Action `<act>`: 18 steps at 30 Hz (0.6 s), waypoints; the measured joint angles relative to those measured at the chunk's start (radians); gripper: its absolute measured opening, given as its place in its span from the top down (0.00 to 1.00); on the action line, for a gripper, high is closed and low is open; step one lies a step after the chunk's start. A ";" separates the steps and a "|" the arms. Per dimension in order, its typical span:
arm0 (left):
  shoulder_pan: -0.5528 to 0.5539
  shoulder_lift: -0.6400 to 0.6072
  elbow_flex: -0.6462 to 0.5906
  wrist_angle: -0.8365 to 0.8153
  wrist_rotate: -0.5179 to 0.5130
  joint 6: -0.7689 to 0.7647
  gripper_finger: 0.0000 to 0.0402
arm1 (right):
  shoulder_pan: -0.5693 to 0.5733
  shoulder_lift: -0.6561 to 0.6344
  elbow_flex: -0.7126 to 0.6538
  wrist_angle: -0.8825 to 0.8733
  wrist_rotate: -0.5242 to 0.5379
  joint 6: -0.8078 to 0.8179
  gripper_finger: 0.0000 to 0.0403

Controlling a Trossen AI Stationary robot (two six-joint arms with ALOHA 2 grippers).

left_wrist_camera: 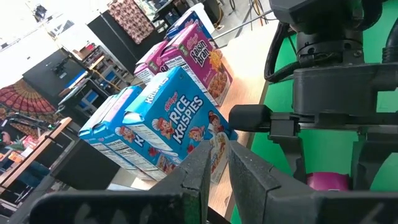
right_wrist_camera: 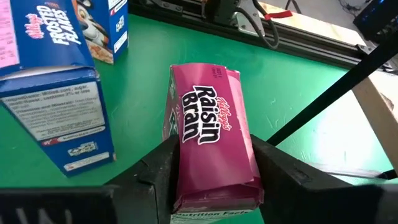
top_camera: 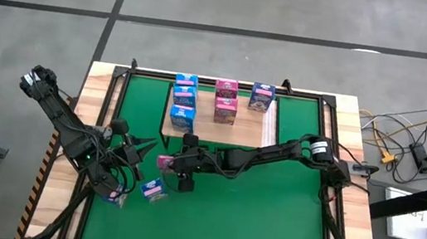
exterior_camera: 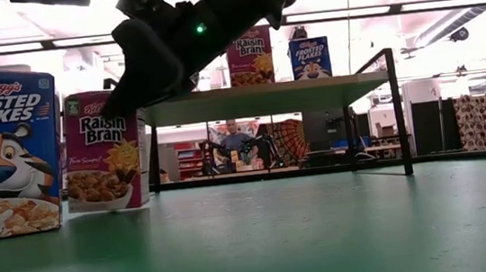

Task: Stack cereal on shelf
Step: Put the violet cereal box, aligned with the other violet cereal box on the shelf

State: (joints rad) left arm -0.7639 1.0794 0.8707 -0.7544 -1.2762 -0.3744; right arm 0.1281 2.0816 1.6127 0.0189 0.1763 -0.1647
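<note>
A pink cereal box (right_wrist_camera: 211,124) stands upright on the green mat (top_camera: 267,211), left of centre, also in the low view (exterior_camera: 104,150). My right gripper (right_wrist_camera: 214,155) reaches in from the table's right and is shut on it (top_camera: 164,162). My left gripper (left_wrist_camera: 221,165) hangs shut and empty just left of that box (top_camera: 145,145), above the mat. The shelf (top_camera: 270,127) at the far centre carries three light blue boxes (top_camera: 184,99), two pink (top_camera: 226,99) and one dark blue (top_camera: 261,98), all upright. My right gripper pinches the pink box's upper end (right_wrist_camera: 181,177) between its two fingers, one on the printed face toward the near edge and one on the far face. The fingers (right_wrist_camera: 273,165) slant down from the table's right. The box stays upright with its bottom (exterior_camera: 110,204) on the mat.
Two dark blue cereal boxes (top_camera: 153,189) (top_camera: 114,198) sit on the mat near the left corner, close to both grippers; one stands upright (exterior_camera: 0,152). A black frame (top_camera: 328,110) edges the mat. Cables (top_camera: 394,145) lie off the table's right.
</note>
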 joint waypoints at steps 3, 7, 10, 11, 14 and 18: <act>0.000 0.000 0.000 0.000 0.000 0.000 0.90 | 0.005 -0.020 -0.001 -0.041 -0.002 0.022 0.59; 0.000 0.000 0.000 0.001 0.000 0.000 0.90 | 0.007 -0.068 -0.002 -0.117 -0.008 0.064 0.59; 0.000 0.000 0.000 0.003 0.000 0.000 0.90 | 0.012 -0.113 -0.002 -0.178 -0.007 0.082 0.59; 0.000 0.000 0.000 0.003 0.000 0.000 0.90 | 0.015 -0.129 -0.002 -0.200 -0.003 0.090 0.60; 0.000 0.000 -0.001 0.004 0.000 0.000 0.90 | 0.029 -0.192 -0.002 -0.284 -0.004 0.096 0.60; 0.000 0.000 -0.001 0.006 0.000 0.000 0.90 | 0.047 -0.298 -0.002 -0.402 -0.009 0.116 0.59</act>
State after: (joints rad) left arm -0.7643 1.0794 0.8700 -0.7483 -1.2762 -0.3744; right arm 0.1756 1.7834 1.6108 -0.3833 0.1677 -0.0487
